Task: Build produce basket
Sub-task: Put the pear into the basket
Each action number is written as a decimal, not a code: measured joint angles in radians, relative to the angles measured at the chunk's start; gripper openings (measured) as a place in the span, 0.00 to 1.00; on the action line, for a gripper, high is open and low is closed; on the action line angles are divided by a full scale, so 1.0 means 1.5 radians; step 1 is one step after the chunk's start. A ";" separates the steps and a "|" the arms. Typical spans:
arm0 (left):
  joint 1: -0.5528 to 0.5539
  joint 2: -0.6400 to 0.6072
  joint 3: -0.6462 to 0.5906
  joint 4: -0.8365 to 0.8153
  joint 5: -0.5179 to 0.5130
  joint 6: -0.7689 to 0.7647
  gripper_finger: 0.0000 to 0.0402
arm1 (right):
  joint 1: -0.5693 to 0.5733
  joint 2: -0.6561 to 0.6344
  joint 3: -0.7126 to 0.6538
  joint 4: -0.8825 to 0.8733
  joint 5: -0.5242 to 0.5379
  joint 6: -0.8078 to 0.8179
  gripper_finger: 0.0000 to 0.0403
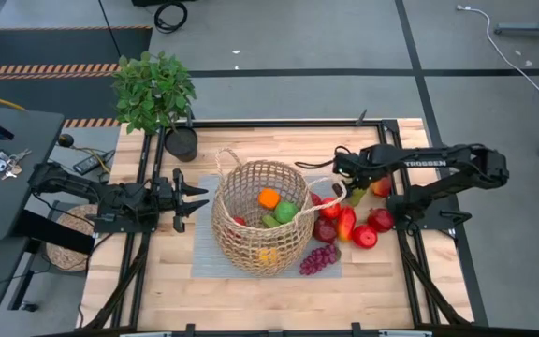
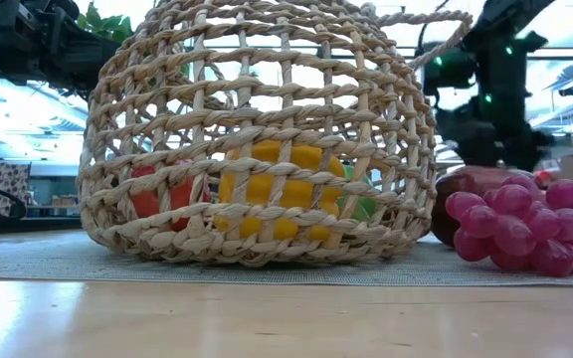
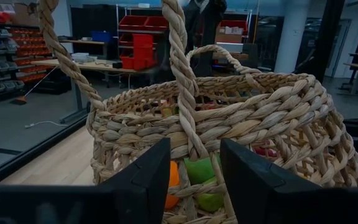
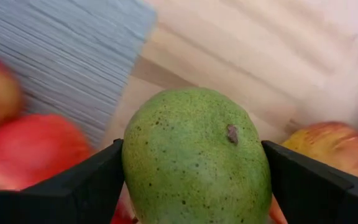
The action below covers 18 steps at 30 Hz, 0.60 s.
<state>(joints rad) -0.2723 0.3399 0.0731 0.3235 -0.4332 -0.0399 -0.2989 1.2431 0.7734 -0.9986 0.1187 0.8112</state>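
The tan wicker basket (image 1: 262, 215) stands on a grey mat (image 1: 204, 255) and holds orange (image 1: 268, 197), green (image 1: 285, 212), yellow (image 2: 267, 189) and red produce. More produce lies on the mat to its right: red apples (image 1: 364, 236), a red pepper (image 1: 345, 223) and purple grapes (image 1: 318, 259). My right gripper (image 1: 351, 185) points down over a speckled green fruit (image 4: 194, 155) with one finger on each side of it. My left gripper (image 1: 197, 200) is level and open, just left of the basket. In its wrist view the near loop handle (image 3: 185, 93) rises beyond its fingers. My right gripper comes from above, its fingers (image 4: 98, 180) standing close against the green fruit's two opposite sides (image 4: 135, 168). The fruit is held between them above the wood beside the mat's edge.
A leafy potted plant (image 1: 154, 89) in a black pot (image 1: 182, 143) stands at the far left of the table. An apple (image 4: 328, 140) and red fruit (image 4: 36, 149) lie close to the green fruit. Bare wood (image 1: 251, 300) runs along the near edge.
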 joint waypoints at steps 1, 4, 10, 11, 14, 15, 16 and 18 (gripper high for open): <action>0.000 0.000 0.000 0.000 0.000 0.000 0.37 | 0.000 -0.002 0.024 -0.021 0.004 -0.004 0.88; 0.000 0.000 0.000 0.000 0.000 0.000 0.38 | -0.002 -0.004 0.105 -0.090 0.021 -0.015 0.88; 0.000 0.000 0.000 0.000 0.000 0.000 0.36 | -0.001 -0.006 0.301 -0.141 0.031 -0.041 0.88; 0.000 0.000 0.000 0.000 0.000 0.000 0.36 | 0.004 -0.006 0.332 -0.138 0.040 -0.045 0.88; 0.000 0.000 0.000 0.000 0.000 0.000 0.37 | 0.024 -0.006 0.407 -0.122 0.079 -0.065 0.88; 0.000 0.000 0.000 0.000 0.000 0.000 0.37 | 0.030 -0.006 0.427 -0.116 0.088 -0.072 0.88; 0.000 0.000 0.000 0.000 0.000 0.000 0.37 | 0.037 -0.006 0.444 -0.108 0.096 -0.079 0.88; 0.000 0.000 0.000 0.000 0.000 0.000 0.37 | 0.052 -0.006 0.474 -0.089 0.108 -0.092 0.88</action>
<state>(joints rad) -0.2723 0.3398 0.0733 0.3237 -0.4332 -0.0399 -0.2211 1.2339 1.4845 -1.1328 0.2809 0.6731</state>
